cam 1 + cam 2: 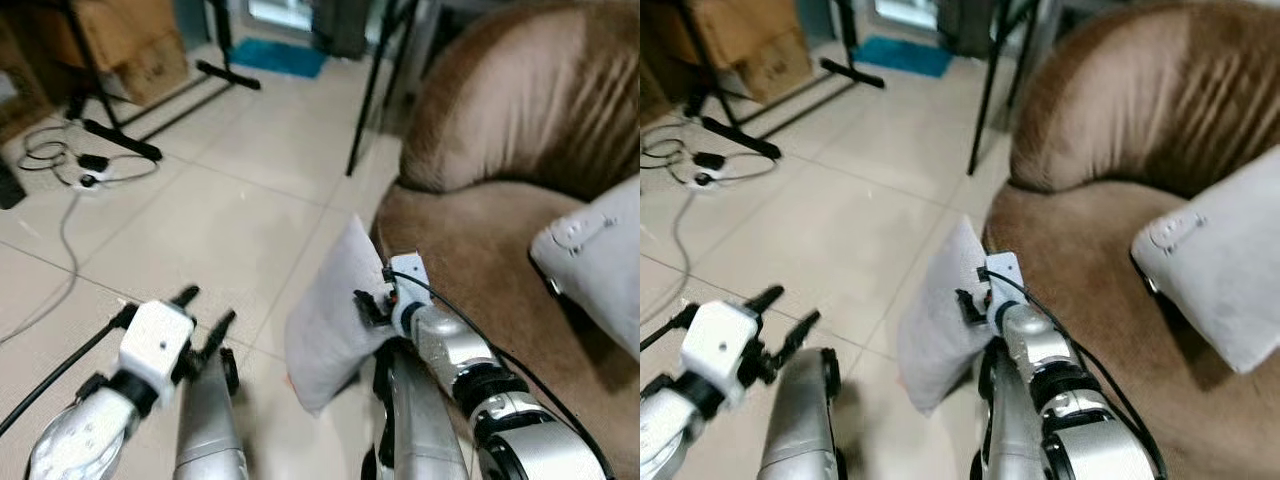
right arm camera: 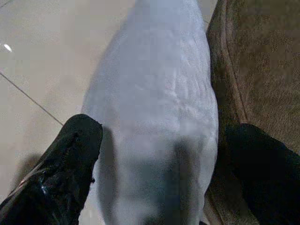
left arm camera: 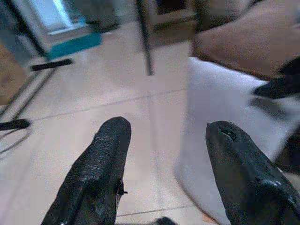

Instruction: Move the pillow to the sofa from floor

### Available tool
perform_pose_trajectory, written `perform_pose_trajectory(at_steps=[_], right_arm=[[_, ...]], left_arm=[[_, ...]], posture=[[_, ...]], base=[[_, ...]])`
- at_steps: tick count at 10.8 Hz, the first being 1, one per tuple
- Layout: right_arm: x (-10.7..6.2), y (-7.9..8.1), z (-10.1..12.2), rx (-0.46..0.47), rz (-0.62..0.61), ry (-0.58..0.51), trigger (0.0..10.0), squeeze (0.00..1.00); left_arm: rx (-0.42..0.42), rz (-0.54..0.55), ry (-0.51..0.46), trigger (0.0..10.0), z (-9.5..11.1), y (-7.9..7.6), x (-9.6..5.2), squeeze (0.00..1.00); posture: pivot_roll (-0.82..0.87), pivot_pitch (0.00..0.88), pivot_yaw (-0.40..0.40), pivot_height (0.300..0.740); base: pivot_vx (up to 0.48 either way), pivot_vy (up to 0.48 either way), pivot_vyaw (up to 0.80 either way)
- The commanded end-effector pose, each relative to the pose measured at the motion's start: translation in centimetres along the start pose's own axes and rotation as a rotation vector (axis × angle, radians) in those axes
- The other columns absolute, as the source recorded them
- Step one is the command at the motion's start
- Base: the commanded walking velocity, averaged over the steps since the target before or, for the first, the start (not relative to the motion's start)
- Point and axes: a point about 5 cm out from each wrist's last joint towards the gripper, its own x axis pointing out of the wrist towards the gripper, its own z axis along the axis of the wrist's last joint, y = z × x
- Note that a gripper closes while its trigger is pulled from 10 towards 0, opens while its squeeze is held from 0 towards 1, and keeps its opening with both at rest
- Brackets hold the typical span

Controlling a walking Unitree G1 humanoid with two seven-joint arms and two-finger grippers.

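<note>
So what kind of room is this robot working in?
Probably a living room in a home: a brown sofa with a white cushion on it, a pale tiled floor, and a white pillow leaning against the sofa's front.

Pale glossy floor tiles point(image 1: 230, 220) with thin grout lines reflect daylight from the far end of the room, where a teal mat point(image 1: 280, 57) lies. Black stand legs point(image 1: 150, 110), a cardboard box point(image 1: 135, 45) and a white power strip with tangled cables point(image 1: 85, 170) occupy the floor.
</note>
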Motion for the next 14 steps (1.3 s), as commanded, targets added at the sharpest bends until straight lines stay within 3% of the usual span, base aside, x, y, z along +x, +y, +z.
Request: perform_pose_trajectory(at_steps=[1,2,3,4,7,8,9,14], right_arm=[[0.2,0.0,0.3,-0.001,-0.009,-0.004,10.0,1.00],[0.3,0.0,-0.7,-0.009,-0.018,0.044,10.0,1.00],[0.3,0.0,-1.3,0.000,-0.023,0.072,10.0,0.04],[0.2,-0.2,-1.8,0.015,-0.045,0.105,10.0,0.00],[0.3,0.5,-2.6,0.044,-0.010,0.151,10.0,0.00],[0.4,0.7,-2.5,0.050,-0.003,0.147,4.4,0.00],[0.5,1.0,-2.2,0.061,0.013,0.136,0.0,0.00],[0.5,1.1,-2.1,0.047,0.043,0.138,0.0,0.00]], left_arm=[[-0.024,-0.070,0.005,10.0,0.2,-0.6,-0.3,0.00],[-0.054,-0.164,0.040,10.0,-0.1,-1.3,-0.8,0.00],[-0.054,-0.205,0.057,10.0,-0.2,-1.5,-1.1,0.00],[-0.047,-0.198,0.058,10.0,-0.2,-1.2,-1.2,0.00],[-0.047,-0.199,0.065,10.0,0.1,-1.0,-1.5,0.00],[-0.049,-0.200,0.066,10.0,0.1,-1.0,-1.5,0.00],[-0.050,-0.205,0.067,10.0,0.1,-1.0,-1.5,0.00],[-0.046,-0.221,0.062,10.0,0.3,-0.9,-1.1,0.00]], posture=[[0.09,0.129,-0.070,0.500],[0.09,0.133,-0.069,0.500],[0.10,0.135,-0.070,0.500],[0.11,0.143,-0.075,0.500],[0.13,0.134,-0.081,0.500],[0.13,0.132,-0.080,0.500],[0.13,0.130,-0.078,0.500],[0.14,0.114,-0.074,0.500]], base=[[0.000,0.000,0.00],[0.000,0.000,0.00],[0.000,0.000,0.00],[0.000,0.000,0.00],[0.000,0.000,0.00],[0.000,0.000,0.00],[0.000,0.000,0.00],[0.000,0.000,0.00]])
